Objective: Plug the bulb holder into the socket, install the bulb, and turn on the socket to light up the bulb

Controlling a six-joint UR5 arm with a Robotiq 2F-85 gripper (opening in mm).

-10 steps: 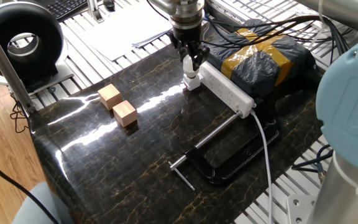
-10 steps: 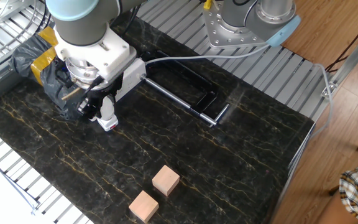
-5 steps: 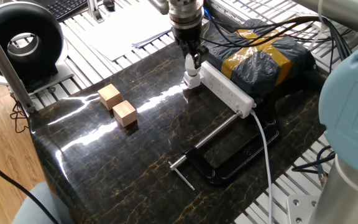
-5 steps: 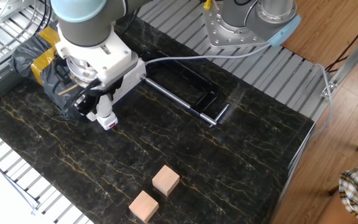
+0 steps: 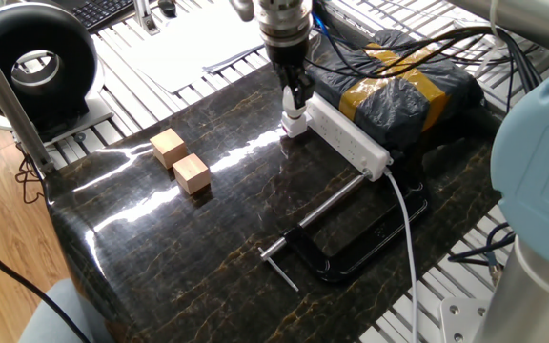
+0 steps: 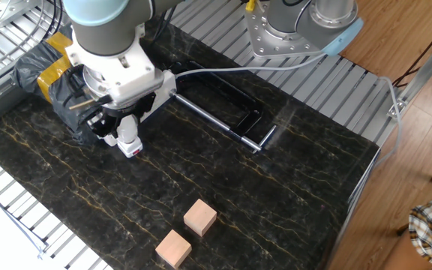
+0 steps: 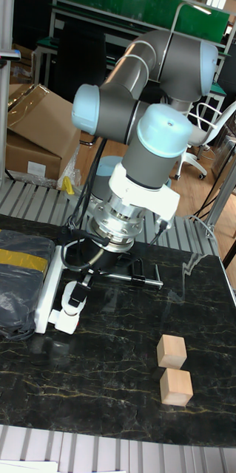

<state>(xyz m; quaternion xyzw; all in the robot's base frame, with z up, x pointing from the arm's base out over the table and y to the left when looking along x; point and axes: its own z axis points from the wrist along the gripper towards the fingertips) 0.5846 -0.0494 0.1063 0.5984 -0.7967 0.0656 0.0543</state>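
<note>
The socket [image 5: 351,143] is a long white strip lying diagonally at the back of the dark marble table [image 5: 208,248]. Its thick cable [image 5: 410,248] runs toward the front. My gripper [image 5: 294,103] points straight down at the strip's far end, shut on a small white stack. The upper part reads as the bulb [image 6: 128,135] and the lower white block with a red patch as the bulb holder [image 6: 133,148]. The joint where the two meet shows below the fingers. In the tall fixed view the gripper [image 7: 75,295] stands over the same white piece [image 7: 67,316], right beside the socket [image 7: 47,284].
Two tan wooden cubes [image 5: 168,146] [image 5: 192,173] sit on the left of the table. A black clamp [image 5: 351,243] with a steel screw lies across the front right. A black bag with yellow tape [image 5: 403,90] presses against the strip's far side.
The wrist has turned about its vertical axis over the white piece, so the fingers now look narrower. The white piece stayed at the strip's end.
</note>
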